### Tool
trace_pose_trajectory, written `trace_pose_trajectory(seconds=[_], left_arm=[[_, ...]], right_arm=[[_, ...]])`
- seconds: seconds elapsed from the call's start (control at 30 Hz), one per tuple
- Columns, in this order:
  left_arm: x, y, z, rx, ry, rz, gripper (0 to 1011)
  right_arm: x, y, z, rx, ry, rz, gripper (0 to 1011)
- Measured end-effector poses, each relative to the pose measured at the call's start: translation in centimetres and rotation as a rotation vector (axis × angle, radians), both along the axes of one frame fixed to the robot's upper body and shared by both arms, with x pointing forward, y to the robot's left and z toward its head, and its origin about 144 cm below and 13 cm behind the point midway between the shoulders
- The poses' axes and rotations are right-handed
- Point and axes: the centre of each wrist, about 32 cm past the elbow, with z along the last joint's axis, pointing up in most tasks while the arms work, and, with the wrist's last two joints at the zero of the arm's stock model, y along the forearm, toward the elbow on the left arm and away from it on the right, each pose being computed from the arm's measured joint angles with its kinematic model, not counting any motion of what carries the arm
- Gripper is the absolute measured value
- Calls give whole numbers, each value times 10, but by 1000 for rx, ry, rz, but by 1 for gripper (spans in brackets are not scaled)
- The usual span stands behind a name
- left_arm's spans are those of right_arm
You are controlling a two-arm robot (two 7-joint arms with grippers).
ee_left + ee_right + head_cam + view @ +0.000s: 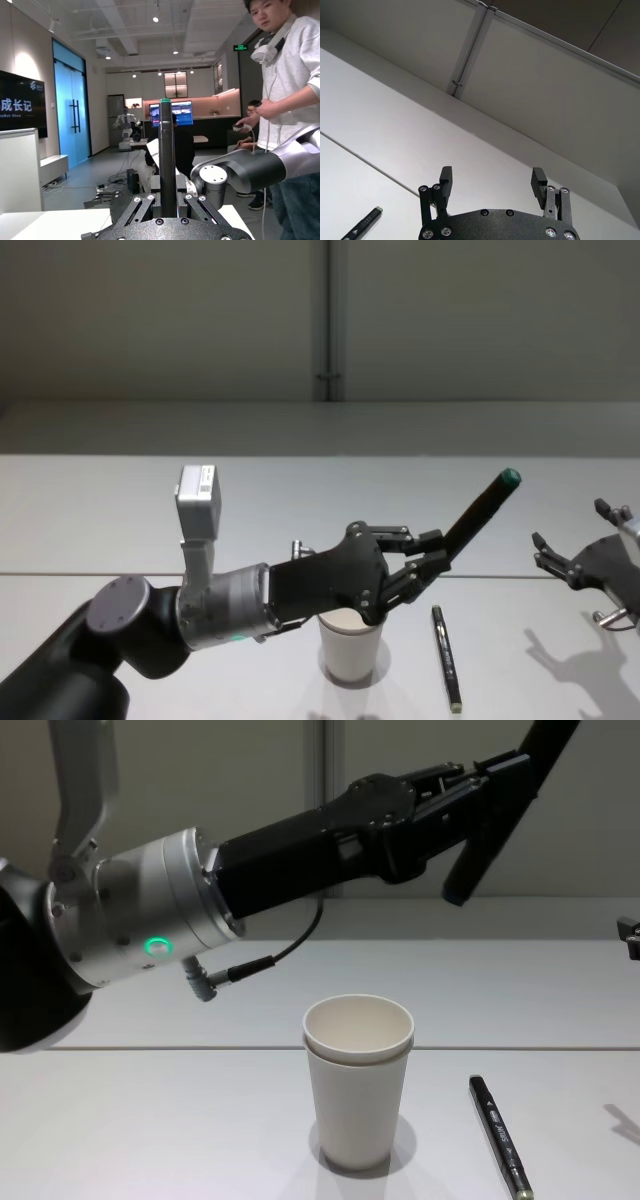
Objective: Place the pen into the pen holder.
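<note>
The left gripper [438, 550] hangs in the air above the pen holder [352, 652], a little to the holder's right side. Its fingers [428, 537] are closed narrow around the pen [480, 508] and grip it on the lower part of its body. In the left wrist view we see the pen [167, 150] standing straight up from between the two fingers of this gripper [167, 200], one finger on each side.

The pen is dark, with a green cap [510, 477] at its upper end. It is tilted, with the green end pointing up and away from the pen holder to the right. In the chest view its lower end sticks out under the gripper [490, 780] and stays clearly higher than the rim of the holder, so the pen [495, 820] touches nothing else.

The pen holder [358, 1090] is an off-white paper cup with a doubled rim. It stands upright on the white table [150, 1140], and we see nothing inside it.

A second pen [446, 655] lies flat on the table near the right side of the pen holder, apart from it.

Further to the right of the pen holder, well apart, the right gripper [572, 525] hovers over the table. Its fingers [446, 177] are spread wide and hold nothing.
</note>
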Motion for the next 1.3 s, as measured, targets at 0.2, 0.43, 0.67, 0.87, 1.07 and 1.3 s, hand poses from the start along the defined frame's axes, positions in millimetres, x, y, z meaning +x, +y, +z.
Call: trace_pose_trajectory(seconds=[0.2, 0.43, 0.67, 0.87, 1.07, 1.3], left_arm=[[4, -8, 2, 2, -7, -41, 166], [6, -15, 5, 16, -16, -86, 165], [8, -21, 6, 29, -27, -125, 165], [8, -24, 7, 31, -35, -141, 165], [8, -23, 7, 39, -36, -140, 165], [8, -23, 6, 40, -35, -135, 165]], right_arm=[[0, 0, 0, 0, 0, 0, 1001], [0, 0, 0, 0, 0, 0, 1001], [0, 0, 0, 0, 0, 0, 1001], [0, 0, 0, 0, 0, 0, 1001], [0, 0, 0, 0, 0, 0, 1001], [0, 0, 0, 0, 0, 0, 1001]])
